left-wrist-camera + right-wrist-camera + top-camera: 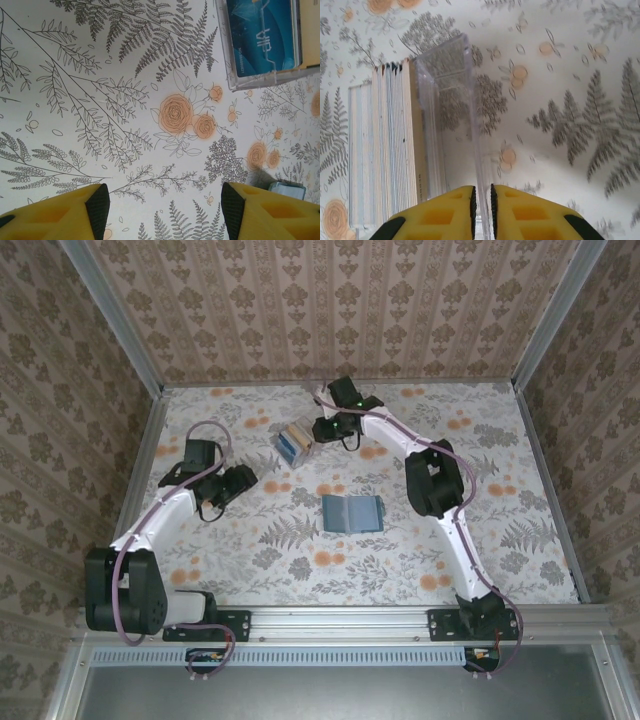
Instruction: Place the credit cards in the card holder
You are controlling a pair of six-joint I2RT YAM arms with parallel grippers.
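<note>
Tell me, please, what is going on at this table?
The right gripper is pinching a wall of the clear plastic box that holds the stack of credit cards. The left gripper hovers open over the table. The card holder lies open mid-table, with no card visible in it.

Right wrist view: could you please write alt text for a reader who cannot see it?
The right gripper, with yellow fingers, pinches the thin side wall of a clear box. Left of that wall, inside the box, a stack of credit cards stands on edge, above a floral tablecloth.
</note>
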